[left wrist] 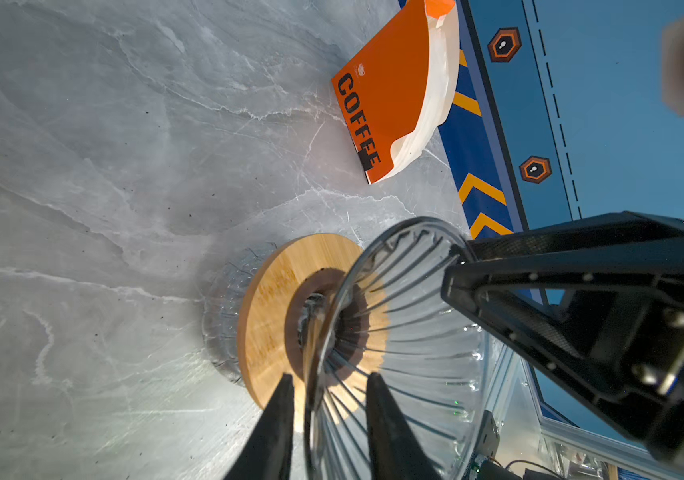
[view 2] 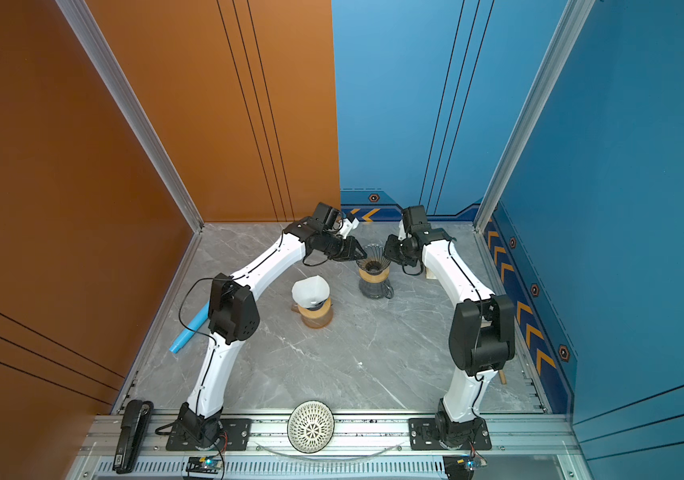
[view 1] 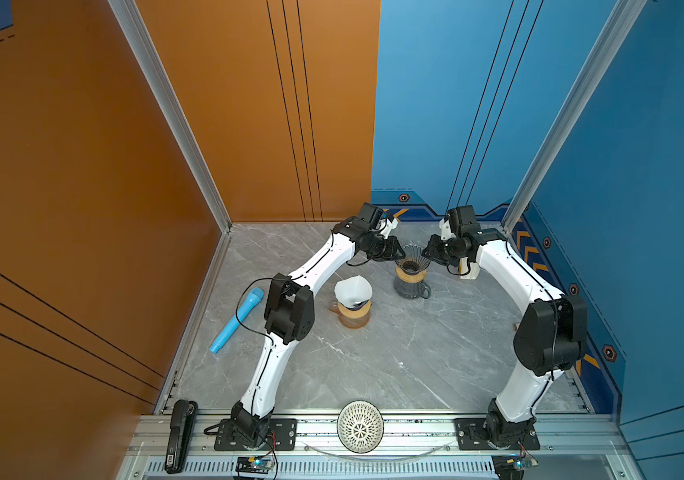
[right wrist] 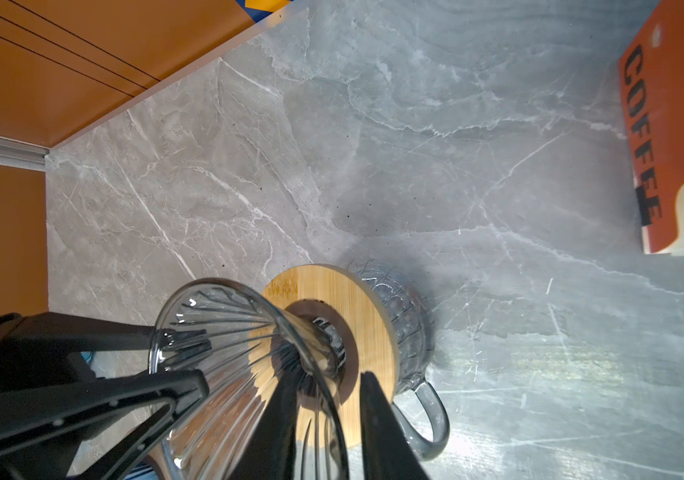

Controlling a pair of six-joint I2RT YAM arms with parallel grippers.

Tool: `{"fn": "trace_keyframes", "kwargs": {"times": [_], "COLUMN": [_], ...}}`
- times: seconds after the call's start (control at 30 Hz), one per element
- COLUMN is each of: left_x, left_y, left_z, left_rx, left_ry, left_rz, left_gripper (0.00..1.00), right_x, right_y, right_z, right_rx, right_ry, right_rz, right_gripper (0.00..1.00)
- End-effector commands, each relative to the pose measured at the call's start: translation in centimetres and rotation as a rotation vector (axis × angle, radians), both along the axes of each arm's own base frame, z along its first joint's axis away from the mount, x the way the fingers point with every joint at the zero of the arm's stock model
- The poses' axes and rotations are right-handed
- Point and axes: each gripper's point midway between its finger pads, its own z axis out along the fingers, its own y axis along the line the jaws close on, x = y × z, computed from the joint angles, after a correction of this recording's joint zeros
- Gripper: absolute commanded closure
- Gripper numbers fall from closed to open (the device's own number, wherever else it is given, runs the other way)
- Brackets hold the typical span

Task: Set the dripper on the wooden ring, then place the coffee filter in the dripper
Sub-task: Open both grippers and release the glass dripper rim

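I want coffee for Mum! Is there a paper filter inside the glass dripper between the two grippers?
No, the glass dripper shows only bare ribs inside, while the white filter sits on a different stand.

Grey, white-veined marble table (view 1: 394, 361); clear ribbed glass dripper (view 1: 412, 254) with tan wooden collar (view 1: 410, 273). White filter (view 1: 352, 288), light-blue tube (view 1: 235, 321), white lattice bowl (view 1: 360, 426). Orange pack (left wrist: 377, 104) lettered COFFEE in black.

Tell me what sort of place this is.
Probably a robot test cell set up for coffee: left arm and right arm bolted to an aluminium rail, a glass dripper, a marble-look tabletop.
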Motion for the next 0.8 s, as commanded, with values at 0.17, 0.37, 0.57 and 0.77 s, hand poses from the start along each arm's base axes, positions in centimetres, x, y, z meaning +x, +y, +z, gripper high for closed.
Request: {"fn": "trace_keyframes", "kwargs": {"times": [0.17,0.37,0.57,0.77], "left_x": [-0.5,-0.3,-0.2,-0.5], "left_y": [-0.3,0.4,1.3,2.0], "left_z": [1.8,4.1,7.1,9.7], "left_rx": [-0.02,-0.019,-0.03,-0.036], "left_ry": [-0.015,-0.081,-0.152,-0.213], "left_rz": [-0.02,-0.009,0.004,0.009], "left_gripper": [0.56,0.51,0.35,0.23], "right_x": [-0.4,-0.8,-1.6,-2.3], "right_y": [-0.4,-1.4,-3.6,-7.8], "right_z": [2.5,4.3,6.7,7.4], "right_rx": [-0.028,-0.103,-0.201,-0.279], "right_ry": [-0.051,-0.121,-0.206,-0.239], "right_rz": [0.02,0.05,0.056,-0.032], "right_gripper": [0.68,0.65,0.63,0.64]}}
